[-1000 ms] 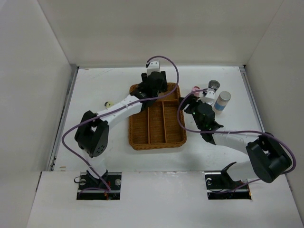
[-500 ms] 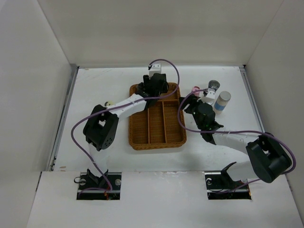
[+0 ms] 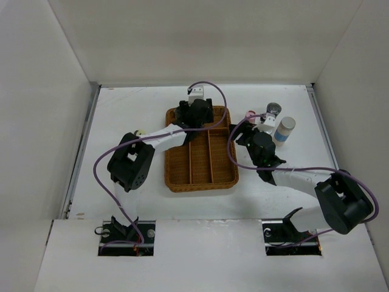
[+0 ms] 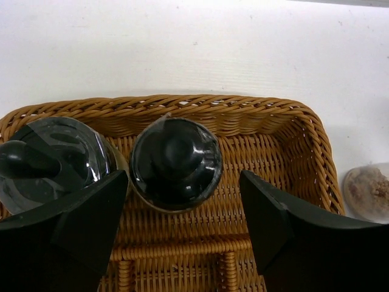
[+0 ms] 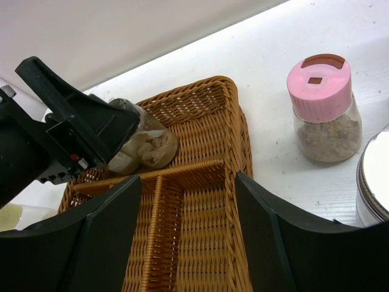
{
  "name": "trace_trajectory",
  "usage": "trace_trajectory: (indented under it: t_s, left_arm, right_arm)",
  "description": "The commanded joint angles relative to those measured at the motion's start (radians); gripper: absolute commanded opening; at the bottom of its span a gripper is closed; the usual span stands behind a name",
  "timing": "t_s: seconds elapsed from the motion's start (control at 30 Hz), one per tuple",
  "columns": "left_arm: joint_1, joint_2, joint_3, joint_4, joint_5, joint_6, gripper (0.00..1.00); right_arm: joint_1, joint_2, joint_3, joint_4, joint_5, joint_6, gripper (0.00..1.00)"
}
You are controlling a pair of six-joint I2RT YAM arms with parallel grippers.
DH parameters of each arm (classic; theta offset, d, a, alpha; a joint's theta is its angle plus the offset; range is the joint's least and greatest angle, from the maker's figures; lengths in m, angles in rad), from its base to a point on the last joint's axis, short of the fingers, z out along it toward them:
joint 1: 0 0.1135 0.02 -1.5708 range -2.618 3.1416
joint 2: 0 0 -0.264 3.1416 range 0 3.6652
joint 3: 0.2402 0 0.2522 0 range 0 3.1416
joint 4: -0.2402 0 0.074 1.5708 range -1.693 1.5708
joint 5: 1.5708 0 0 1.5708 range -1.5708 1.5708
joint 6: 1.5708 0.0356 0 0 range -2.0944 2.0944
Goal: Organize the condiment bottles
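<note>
Two dark-capped condiment bottles (image 4: 176, 163) (image 4: 51, 159) stand side by side in the far compartment of the wicker tray (image 4: 267, 115). My left gripper (image 4: 182, 213) is open just in front of them, with a gap between its fingers (image 4: 273, 219) and the nearer cap. In the top view this gripper (image 3: 196, 118) hides them. My right gripper (image 5: 188, 225) is open and empty by the tray's right edge. Right of the tray stand a pink-capped bottle (image 5: 319, 109) (image 3: 249, 114), a dark-capped one (image 3: 273, 109) and a silver-capped one (image 3: 284, 130).
A cream yellow-capped bottle (image 3: 138, 133) lies left of the tray (image 3: 203, 185), half hidden by my left arm. White walls close the table on three sides. A silver cap (image 5: 374, 182) sits close by my right finger.
My left gripper's jaws have spread and let go of the dark-capped bottle in the far compartment. The left elbow has swung nearer the tray. The right arm has not moved.
</note>
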Motion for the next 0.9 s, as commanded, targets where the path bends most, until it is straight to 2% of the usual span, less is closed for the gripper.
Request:
trace_trajectory:
  t_s: [0.0,0.2,0.4,0.5,0.63,0.73,0.87]
  left_arm:
    - [0.001,-0.067,-0.009,0.094,-0.004,0.01,0.76]
    - [-0.03,-0.157,-0.032,0.148,0.002,0.017,0.8]
    - [-0.071,-0.327,-0.093,0.207,0.004,0.028,0.79]
    - [-0.105,-0.448,-0.194,0.247,-0.028,0.023,0.67]
    - [-0.156,-0.61,-0.419,0.313,-0.018,-0.003,0.36]
    - [-0.202,-0.722,-0.619,0.338,0.017,-0.056,0.23]
    - [-0.287,-0.806,-0.823,0.387,0.053,-0.144,0.16]
  right_arm:
    - [-0.001,-0.001,0.01,0.058,-0.006,0.003,0.7]
    - [0.003,-0.003,0.014,0.06,0.006,-0.019,0.69]
    - [0.016,-0.044,-0.001,0.07,0.0,-0.024,0.54]
    - [0.02,-0.094,-0.016,0.075,-0.003,-0.023,0.39]
    - [0.027,-0.142,-0.01,0.041,-0.018,-0.029,0.19]
    - [0.028,-0.168,0.011,-0.014,-0.04,-0.029,0.13]
    - [0.028,-0.211,0.043,-0.091,-0.032,-0.035,0.12]
